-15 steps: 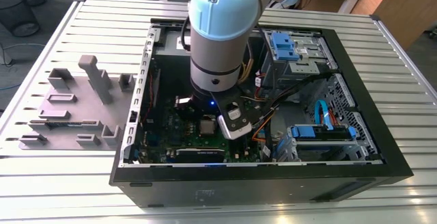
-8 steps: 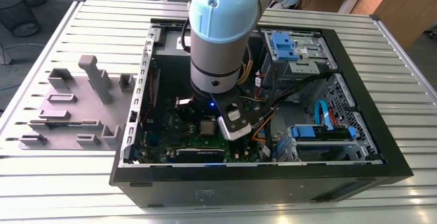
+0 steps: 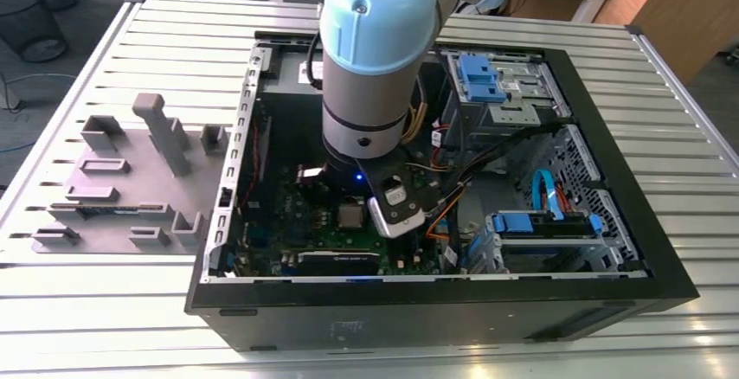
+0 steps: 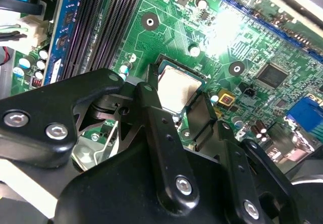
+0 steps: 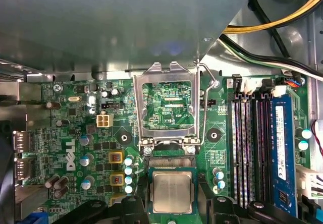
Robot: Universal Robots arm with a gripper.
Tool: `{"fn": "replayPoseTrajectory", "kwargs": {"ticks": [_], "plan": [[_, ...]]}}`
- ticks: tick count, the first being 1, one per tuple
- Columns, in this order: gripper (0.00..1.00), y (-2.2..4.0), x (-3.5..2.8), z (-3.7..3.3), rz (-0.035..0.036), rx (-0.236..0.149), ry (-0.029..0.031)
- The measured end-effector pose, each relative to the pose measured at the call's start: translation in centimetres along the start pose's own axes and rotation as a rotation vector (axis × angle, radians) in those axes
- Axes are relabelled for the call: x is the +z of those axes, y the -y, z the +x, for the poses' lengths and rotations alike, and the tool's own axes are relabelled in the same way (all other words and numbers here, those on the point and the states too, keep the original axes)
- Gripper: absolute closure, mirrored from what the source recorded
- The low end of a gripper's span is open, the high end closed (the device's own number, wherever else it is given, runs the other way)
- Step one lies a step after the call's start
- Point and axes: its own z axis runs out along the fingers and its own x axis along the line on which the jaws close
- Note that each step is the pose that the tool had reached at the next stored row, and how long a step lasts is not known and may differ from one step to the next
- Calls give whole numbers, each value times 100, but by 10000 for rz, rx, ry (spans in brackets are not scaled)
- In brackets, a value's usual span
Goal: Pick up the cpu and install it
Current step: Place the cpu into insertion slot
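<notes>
Exterior view: ribbed metal table [image 3: 116, 50] of pale parallel slats, on a grey floor with wire baskets [image 3: 35, 16] and wooden furniture [image 3: 681, 7] behind. On the slats, an open black PC case [image 3: 439, 310] lying on its side, with blue plastic drive caddies [image 3: 479, 76] inside. Grey stepped holder blocks [image 3: 127, 189] just beside the case on the exterior view's left. Pale blue and silver arm [image 3: 369, 59] reaching down into the case over the green motherboard [image 3: 324, 240]. Small silver cpu [image 3: 350, 216] visible directly below the wrist. Second wrist view: matte black gripper [image 4: 177, 100] with bolted linkages, fingers [image 4: 151, 118] closed on either side of the cpu and clamped on it. Cpu flat, square, brushed pale metal, held level just over the socket. Dark memory slots [image 4: 101, 22] near the socket. First wrist view: cpu held just over the socket between the fingertips. Shiny load plate [image 5: 169, 103] with an open centre hinged up, wire lever [image 5: 204, 108] raised alongside. Yellow and black cables [image 5: 282, 17] across bare sheet metal.
</notes>
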Motion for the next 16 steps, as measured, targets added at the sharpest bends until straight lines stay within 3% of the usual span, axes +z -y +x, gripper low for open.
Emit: {"fn": "replayPoseTrajectory", "kwargs": {"ticks": [16], "plan": [[53,-16,41,-3,-6,0,-2]]}}
